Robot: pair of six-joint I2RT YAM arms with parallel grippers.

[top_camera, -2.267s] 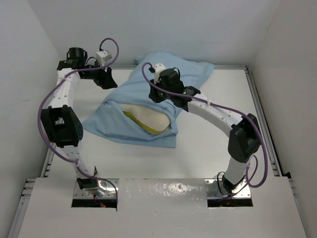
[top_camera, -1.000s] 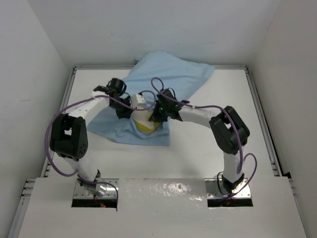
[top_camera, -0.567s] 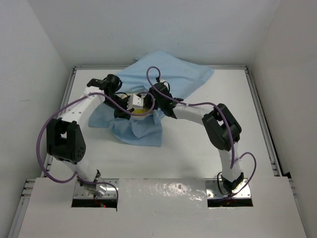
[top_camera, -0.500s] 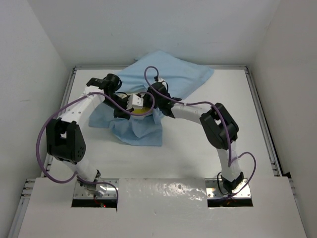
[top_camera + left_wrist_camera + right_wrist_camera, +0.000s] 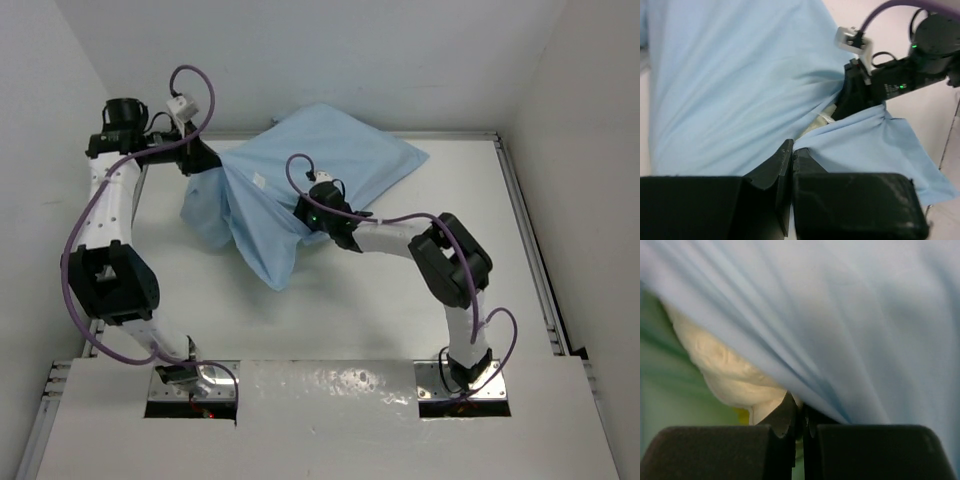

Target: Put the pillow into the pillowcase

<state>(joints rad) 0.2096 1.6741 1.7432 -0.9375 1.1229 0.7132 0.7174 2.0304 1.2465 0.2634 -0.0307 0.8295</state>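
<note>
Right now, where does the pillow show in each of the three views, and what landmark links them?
Top: not visible; the pillowcase covers it.
Left wrist: the pillow is a pale sliver at centre, in the pillowcase opening beside the right hand.
Right wrist: a cream bulge at lower left, under the blue fabric.
Shared landmark: the blue pillowcase, seen in all three views.

The pillowcase (image 5: 335,160) is plain light blue, the pillow (image 5: 725,375) cream-white and textured.

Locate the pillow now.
The pillow is hidden under the pillowcase, far centre of the table; only cream parts show in the two wrist views.
</note>
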